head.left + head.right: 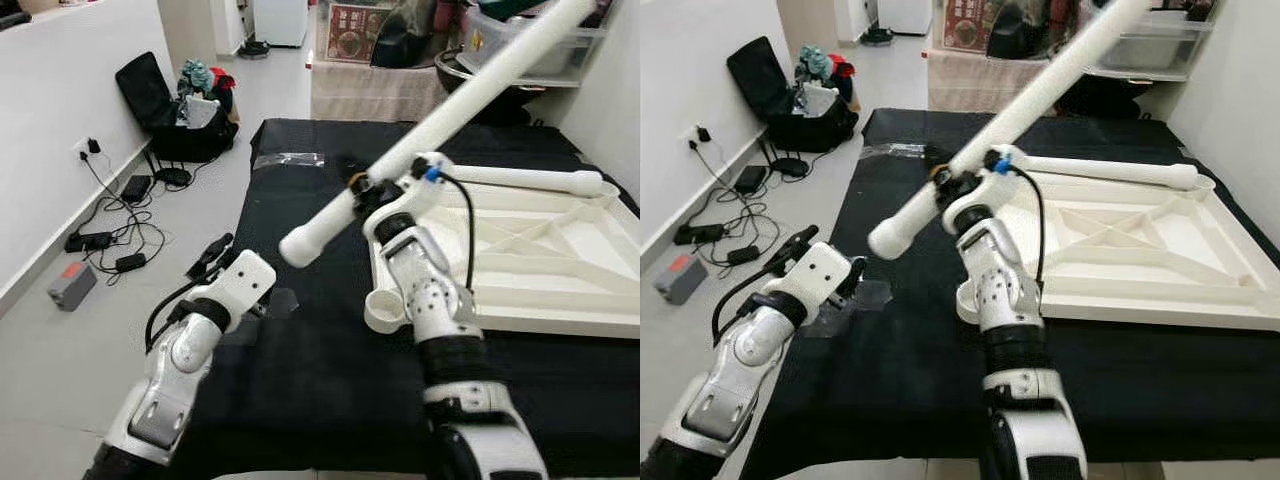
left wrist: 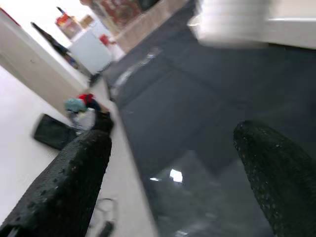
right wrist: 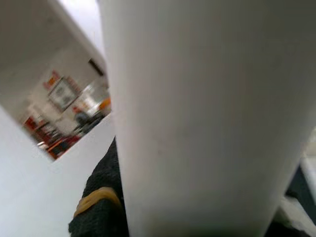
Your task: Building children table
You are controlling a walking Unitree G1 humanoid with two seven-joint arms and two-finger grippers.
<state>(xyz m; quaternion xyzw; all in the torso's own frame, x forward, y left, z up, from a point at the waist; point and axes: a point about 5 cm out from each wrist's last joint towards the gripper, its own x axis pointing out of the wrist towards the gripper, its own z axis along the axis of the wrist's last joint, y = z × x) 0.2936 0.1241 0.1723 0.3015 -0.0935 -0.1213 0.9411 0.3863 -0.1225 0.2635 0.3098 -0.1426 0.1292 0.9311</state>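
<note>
A white children's tabletop [image 1: 540, 260] lies upside down on a black-covered surface [image 1: 300, 380], its round corner socket [image 1: 385, 305] toward me. One white leg [image 1: 525, 180] rests along its far edge. My right gripper [image 1: 358, 185] is shut on a second long white leg [image 1: 450, 110], holding it tilted in the air, low end to the left and high end to the far right. Up close in the right wrist view, that leg [image 3: 207, 113] stands beside a black finger [image 3: 98, 207]. My left gripper [image 1: 210, 255] hovers open over the cloth's left edge, fingers [image 2: 64, 187] apart and holding nothing.
An open black suitcase [image 1: 165, 110] with clothes stands at the back left by the wall. Cables and adapters [image 1: 115, 225] and a grey box [image 1: 72, 285] lie on the floor to the left. Storage bins [image 1: 530, 45] are at the back right. Clear tape [image 1: 288, 158] is on the cloth.
</note>
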